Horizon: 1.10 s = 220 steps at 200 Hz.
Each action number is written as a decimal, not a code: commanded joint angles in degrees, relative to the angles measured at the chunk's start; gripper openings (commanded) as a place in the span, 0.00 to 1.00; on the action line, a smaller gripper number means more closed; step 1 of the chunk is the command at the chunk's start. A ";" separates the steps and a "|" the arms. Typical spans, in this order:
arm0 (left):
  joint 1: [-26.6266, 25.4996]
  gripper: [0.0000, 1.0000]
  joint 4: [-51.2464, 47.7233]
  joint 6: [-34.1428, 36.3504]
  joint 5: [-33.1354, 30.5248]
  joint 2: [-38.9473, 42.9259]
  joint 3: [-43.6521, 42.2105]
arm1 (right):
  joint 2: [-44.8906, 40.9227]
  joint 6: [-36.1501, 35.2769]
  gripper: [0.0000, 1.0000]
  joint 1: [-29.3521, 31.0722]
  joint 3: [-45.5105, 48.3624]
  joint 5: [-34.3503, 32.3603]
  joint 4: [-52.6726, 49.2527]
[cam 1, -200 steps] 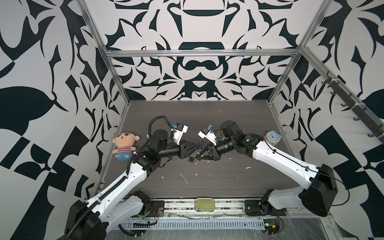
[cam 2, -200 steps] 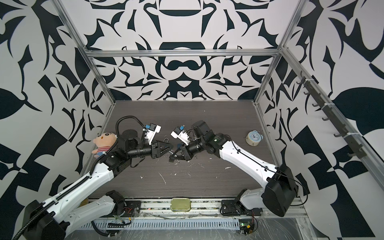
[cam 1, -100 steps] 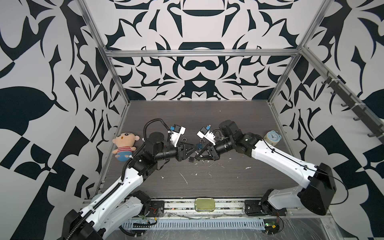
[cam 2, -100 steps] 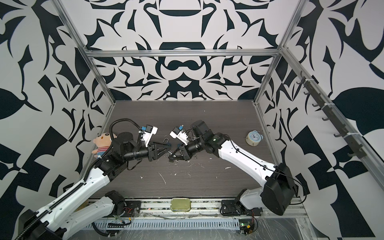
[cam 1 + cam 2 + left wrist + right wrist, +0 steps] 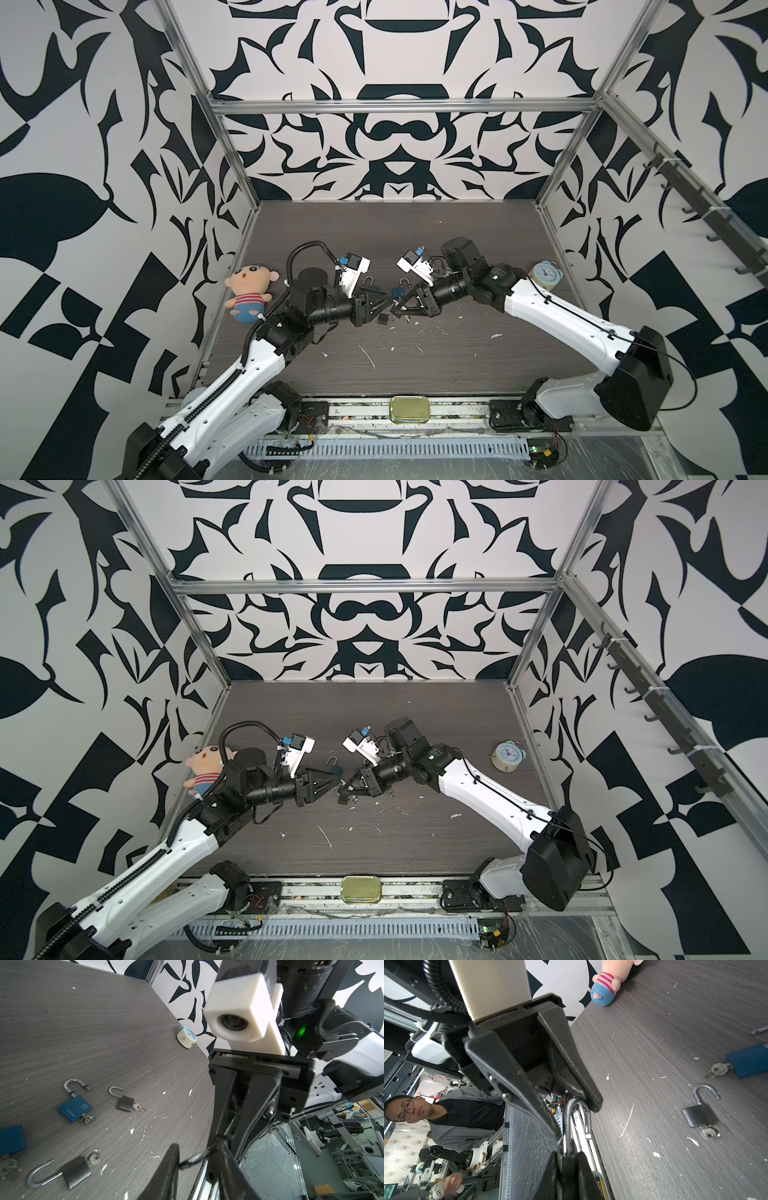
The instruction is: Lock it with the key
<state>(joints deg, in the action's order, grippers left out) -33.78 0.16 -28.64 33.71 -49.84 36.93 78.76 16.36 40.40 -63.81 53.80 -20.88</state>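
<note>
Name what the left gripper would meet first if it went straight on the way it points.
Probably the padlock held by the right gripper: its shackle stands between the left gripper's jaws, the body just beyond.

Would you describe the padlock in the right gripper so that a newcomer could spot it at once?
Start at the middle of the dark table. Just above it the right gripper pinches a padlock between its fingers, steel shackle sticking out. Unlike the other padlocks, which lie flat, it is held off the table.
</note>
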 commanded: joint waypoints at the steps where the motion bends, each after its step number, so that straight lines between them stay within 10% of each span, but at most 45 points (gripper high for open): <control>1: -0.22 0.33 -0.30 0.60 -0.79 1.49 -1.12 | -0.80 0.42 0.00 -0.16 -2.55 2.35 2.87; 220: -0.21 0.00 0.19 0.37 -0.92 0.19 -1.09 | -2.31 4.41 0.00 -0.10 -1.42 6.29 6.82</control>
<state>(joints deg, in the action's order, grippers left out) -33.76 1.19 -29.15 33.45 -48.73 36.69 78.76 18.79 39.79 -63.79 55.29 -20.01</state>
